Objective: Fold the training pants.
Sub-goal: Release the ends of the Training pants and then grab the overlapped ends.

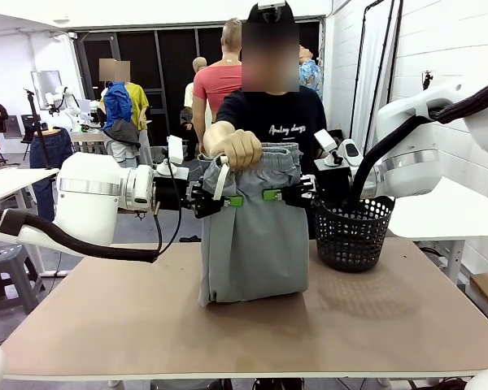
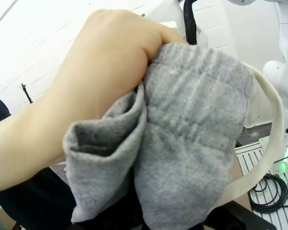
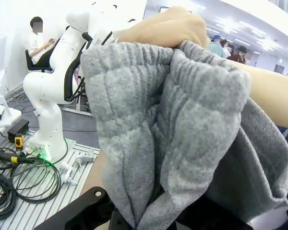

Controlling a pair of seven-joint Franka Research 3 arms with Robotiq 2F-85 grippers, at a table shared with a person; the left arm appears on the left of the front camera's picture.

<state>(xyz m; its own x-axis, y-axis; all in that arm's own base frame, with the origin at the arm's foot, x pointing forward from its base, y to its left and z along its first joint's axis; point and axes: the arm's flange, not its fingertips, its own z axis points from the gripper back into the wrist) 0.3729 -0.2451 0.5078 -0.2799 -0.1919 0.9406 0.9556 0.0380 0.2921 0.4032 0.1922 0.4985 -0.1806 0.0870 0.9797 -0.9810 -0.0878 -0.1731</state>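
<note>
Front view: the training pants [image 1: 256, 244] hang doubled over, bottom edge on the table [image 1: 106, 317]. The left gripper [image 1: 230, 200] and right gripper [image 1: 274, 194] are clamped tight on their sides and the person's hand [image 1: 237, 148] holds the waistband, so maybe half done. Left wrist view: bunched cloth and the drawstring [image 2: 273, 124] bury the pads. Right wrist view: same deal, the grip point is probably under the fabric.

We saw a white-painted brick wall [image 1: 464, 41] beyond the right claw [image 1: 271, 195] and a brown wooden tabletop [image 1: 390, 317] beneath it.
</note>
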